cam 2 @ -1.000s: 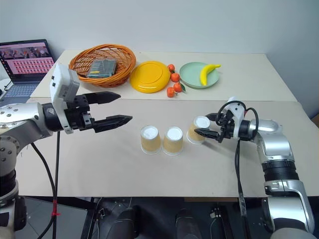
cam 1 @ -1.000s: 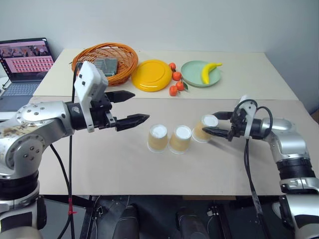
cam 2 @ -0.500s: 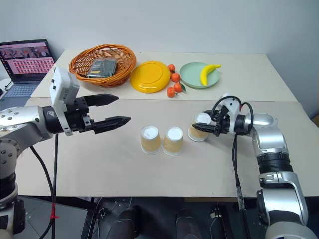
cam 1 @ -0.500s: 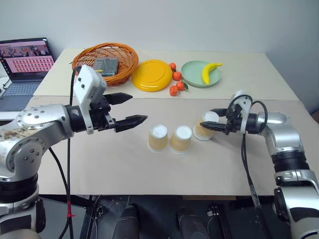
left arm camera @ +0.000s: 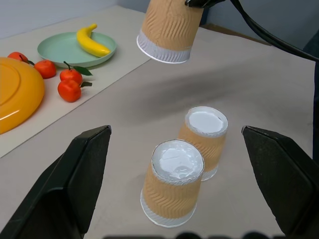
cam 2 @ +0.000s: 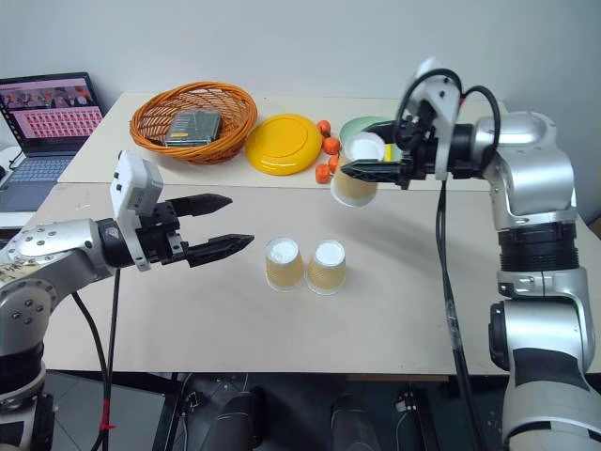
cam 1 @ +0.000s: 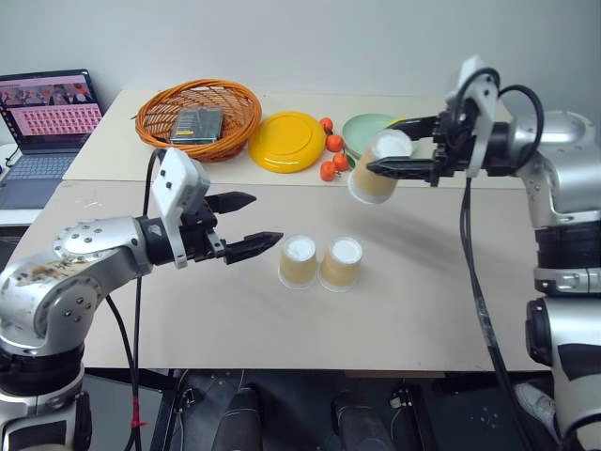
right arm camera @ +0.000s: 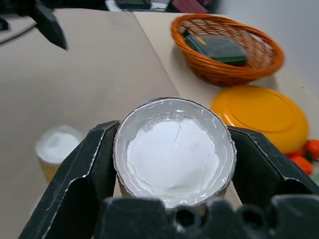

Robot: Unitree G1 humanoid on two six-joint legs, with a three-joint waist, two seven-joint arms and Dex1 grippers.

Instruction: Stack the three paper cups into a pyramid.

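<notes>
The left gripper (cam 1: pixel 246 225) hangs well above the surface (cam 1: pixel 423 310) with its jaws spread wide and nothing between them. Just ahead of those jaws stand two paper cups (cam 1: pixel 298 260) (cam 1: pixel 341 262), upside down, side by side and touching or nearly so: the base of the pyramid looks ready.

Up to the right, well above that pair, the right gripper (cam 2: pixel 362 169) has its jaws pinching the third cup (cam 2: pixel 357 176) across the body, white end toward the wrist, tilted somewhat, clear of the surface. So the step in hand is carrying the top cup over. The next move, as I judge it, calls for bringing this cup across until it sits over the seam between the two base cups, levelling it, lowering it to rest on both white ends, and only then parting the jaws. A tilted set-down or a nudge could topple the light cups.

The surface is pale beige. Behind the left jaws sit a laptop (cam 1: pixel 45 117) and an orange wicker basket (cam 1: pixel 198 117); farther right lie a yellow plate (cam 1: pixel 285 142), small oranges (cam 1: pixel 332 158), and a green plate (cam 1: pixel 361 132) with a banana (left arm camera: pixel 91 41). A plain wall stands behind.
</notes>
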